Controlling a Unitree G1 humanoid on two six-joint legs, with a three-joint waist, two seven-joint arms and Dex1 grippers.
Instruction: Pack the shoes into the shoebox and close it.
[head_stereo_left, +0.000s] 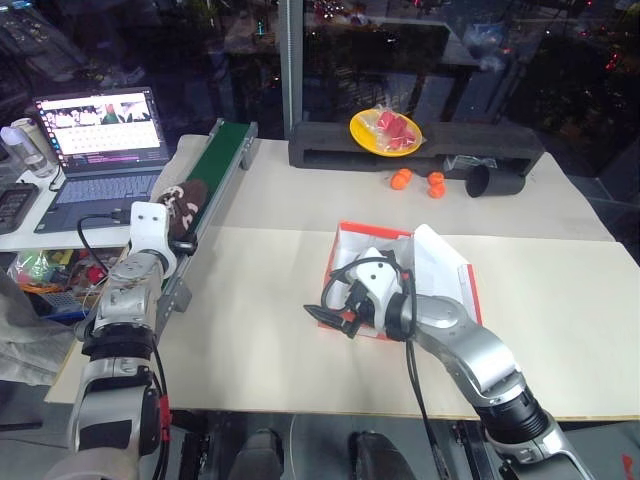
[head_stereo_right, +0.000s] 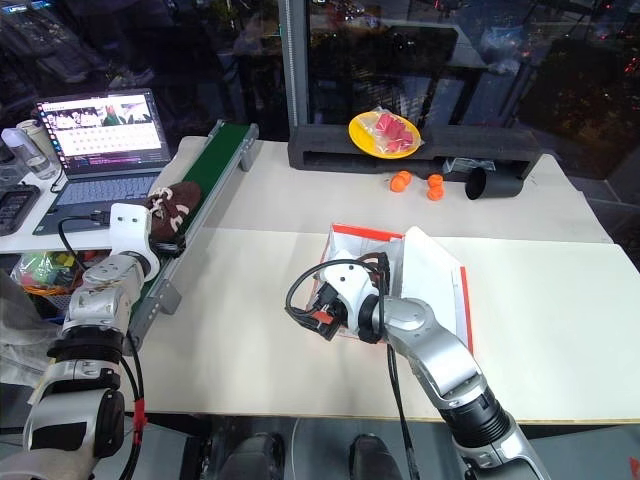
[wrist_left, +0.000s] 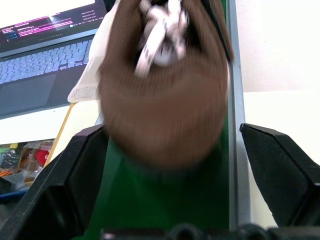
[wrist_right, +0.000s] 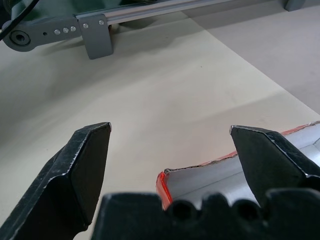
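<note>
The task looks barely begun. The shoebox (head_stereo_left: 440, 265) sits open on the table near its front edge, its lid folded back toward the right side. The right arm hides most of its inside, so whether a shoe is already in it cannot be told. One shoe (head_stereo_right: 176, 206), brown with whitish markings, lies on the green conveyor (head_stereo_left: 218, 170) along the table's left edge, not yet picked up. A second shoe cannot be made out. Packing and closing the lid are both left to do.

The left gripper (wrist_left: 175, 165) reaches forward over the conveyor's middle, roughly level, its jaws spread wide to either side of the shoe's rounded end, apparently just clear of it and gripping nothing. The right gripper (wrist_right: 170, 150) hangs over the box's front left corner, pointing forward and leftward across the table, jaws fully apart and empty, with the red box edge just below them.
</note>
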